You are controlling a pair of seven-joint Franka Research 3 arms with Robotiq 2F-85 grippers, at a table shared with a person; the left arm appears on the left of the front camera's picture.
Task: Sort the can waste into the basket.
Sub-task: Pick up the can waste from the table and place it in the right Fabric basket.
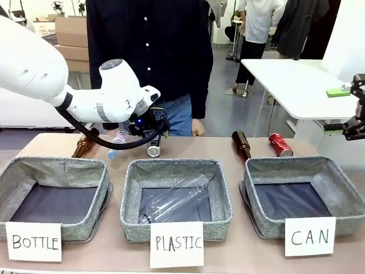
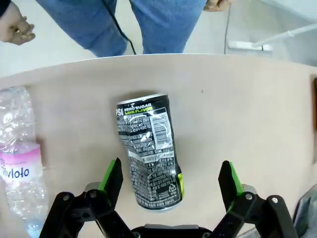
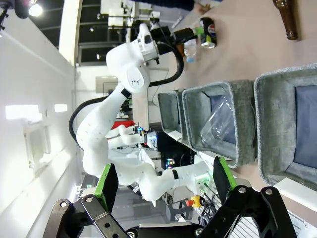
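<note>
At lower centre of the left wrist view, my left gripper [image 2: 171, 169] gapes empty astride the off-centre black can [image 2: 147, 148], which I fear 1 pad may shove aside.

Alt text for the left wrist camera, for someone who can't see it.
The open left claw frames the near end of a dented black can lying on its side on the beige table. A clear plastic bottle with a pink label lies at picture left, and a person in jeans stands beyond the table.
</note>
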